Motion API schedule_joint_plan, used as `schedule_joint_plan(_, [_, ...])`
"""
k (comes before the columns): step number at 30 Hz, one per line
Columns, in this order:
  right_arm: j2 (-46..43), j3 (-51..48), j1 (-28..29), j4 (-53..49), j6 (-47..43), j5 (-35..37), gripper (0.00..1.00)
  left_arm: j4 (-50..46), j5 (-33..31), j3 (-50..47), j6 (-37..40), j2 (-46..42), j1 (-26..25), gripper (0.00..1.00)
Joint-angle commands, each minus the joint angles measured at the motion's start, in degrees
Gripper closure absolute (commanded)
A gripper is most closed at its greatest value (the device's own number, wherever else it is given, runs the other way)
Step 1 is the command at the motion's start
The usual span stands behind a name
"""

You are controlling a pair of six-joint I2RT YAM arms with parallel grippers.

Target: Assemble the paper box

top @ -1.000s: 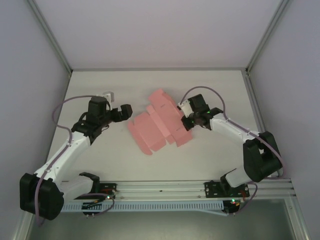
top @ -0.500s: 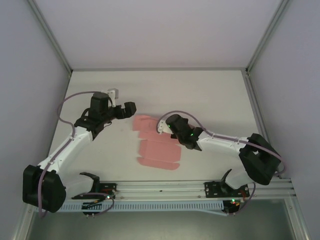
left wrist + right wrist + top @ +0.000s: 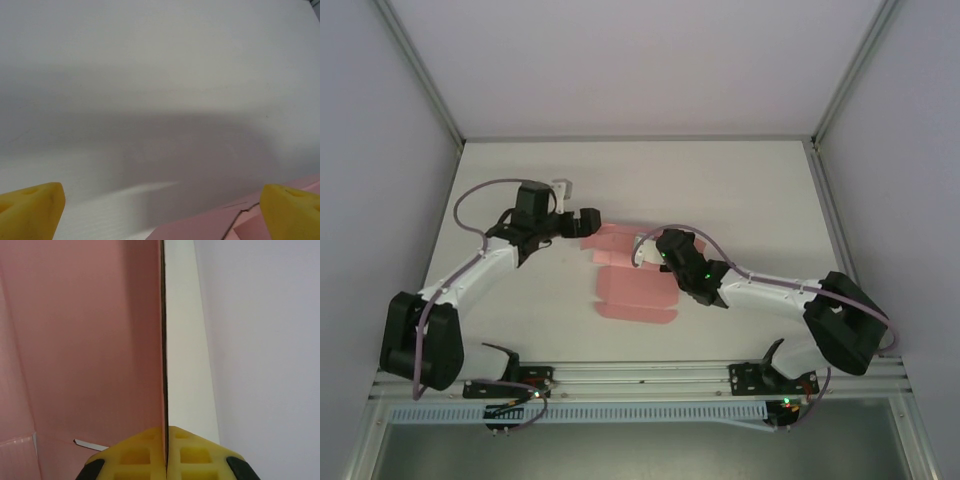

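Observation:
The paper box (image 3: 625, 295) is a flat pink die-cut sheet lying mid-table, partly folded, with one panel lifted. My right gripper (image 3: 644, 251) is shut on that panel's edge. In the right wrist view the yellow fingers (image 3: 135, 455) pinch the thin card edge-on, with the pink sheet (image 3: 85, 340) spreading to the left. My left gripper (image 3: 576, 207) stands open at the sheet's far left corner. Its yellow fingertips (image 3: 30, 207) are wide apart with nothing between them. A pink corner (image 3: 210, 227) lies just below them.
White tabletop (image 3: 740, 190) stretches behind and to the right of the sheet. Grey walls enclose the left, back and right sides. An aluminium rail (image 3: 650, 375) with both arm bases runs along the near edge.
The right gripper turned the sheet roughly on the spot, and it now lies more folded and compact. The left gripper moved right, up to the sheet's corner.

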Motion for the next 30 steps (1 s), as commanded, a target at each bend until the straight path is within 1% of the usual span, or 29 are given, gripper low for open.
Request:
schedule_joint_plan(1, [-1.67, 0.45, 0.39, -0.21, 1.77, -0.19, 1.0, 0.72, 1.38, 0.76, 3.88, 1.98, -1.36, 0.0])
schedule_joint_plan(8, [-1.5, 0.91, 0.37, -0.37, 3.41, 0.35, 1.0, -0.83, -0.23, 1.65, 6.38, 3.91, -4.54, 0.0])
schedule_joint_plan(13, [-2.68, 1.02, 0.2, -0.07, 5.68, 0.13, 1.0, -2.16, -6.41, 1.64, 6.57, 3.48, -7.26, 0.0])
schedule_joint_plan(20, [-4.2, 2.12, -0.24, -2.03, 9.12, -1.41, 1.0, -3.36, -13.42, 2.26, 7.42, 2.58, -12.13, 0.0])
schedule_joint_plan(24, [-4.64, 2.45, -0.74, -2.65, 11.36, -1.78, 1.0, -3.73, -17.2, 3.05, 6.39, 1.52, -14.31, 0.0])
schedule_joint_plan(27, [-5.6, 2.2, -1.18, -3.01, 13.76, -3.68, 1.0, -1.78, -17.37, 2.61, 5.82, 0.48, -15.2, 0.0])
schedule_joint_plan(30, [-7.05, 1.57, -1.29, -3.0, 15.32, -6.88, 1.0, 4.01, -14.55, 0.8, 3.32, -0.2, -15.75, 0.0])
